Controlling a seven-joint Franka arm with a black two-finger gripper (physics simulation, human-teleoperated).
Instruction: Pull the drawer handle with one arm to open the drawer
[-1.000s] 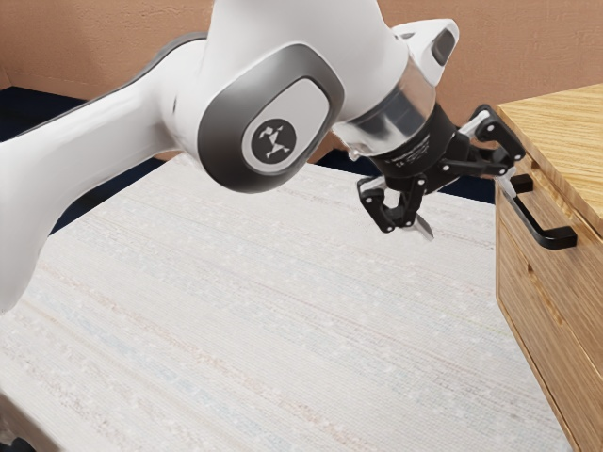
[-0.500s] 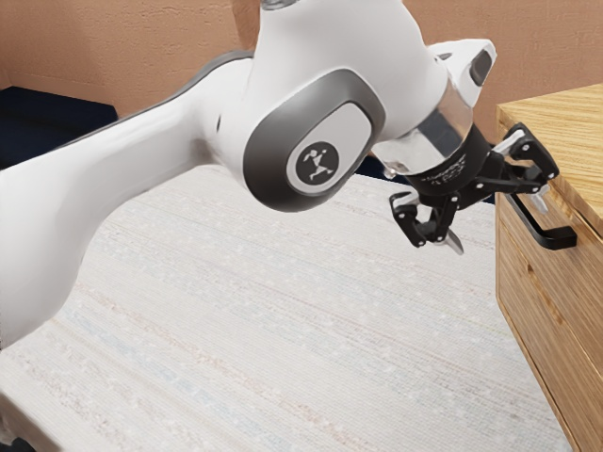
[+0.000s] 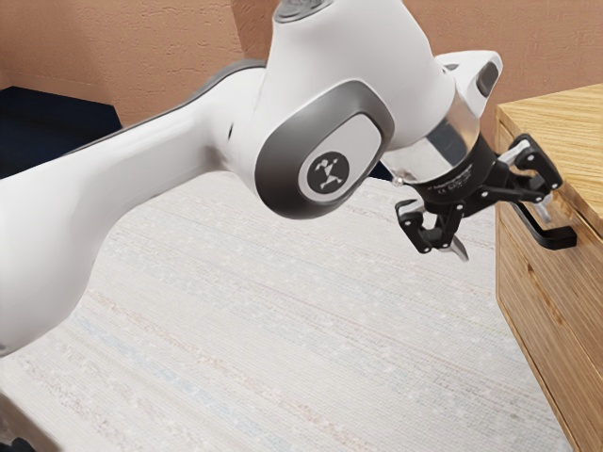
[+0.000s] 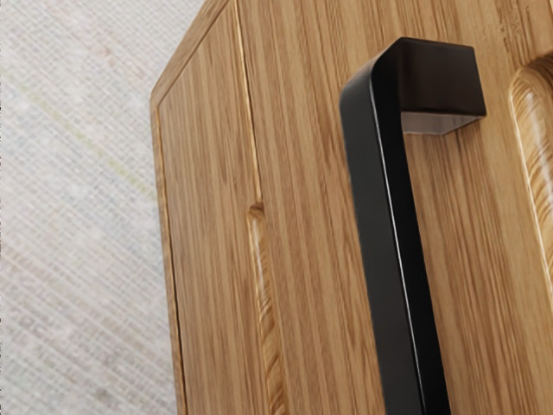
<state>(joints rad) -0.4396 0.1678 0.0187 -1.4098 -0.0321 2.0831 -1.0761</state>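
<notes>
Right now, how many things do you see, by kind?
Handle: 1
Cabinet: 1
Gripper: 1
Table: 1
Total: 4

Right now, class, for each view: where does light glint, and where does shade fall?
Exterior view: soft sheen on the arm's white shell, a bright glint on its metal wrist ring; no clear cast shadow on the table; handle flat black. Wrist view: a thin pale highlight along the handle's edge, its end's underside lit grey; drawer wood evenly lit.
</notes>
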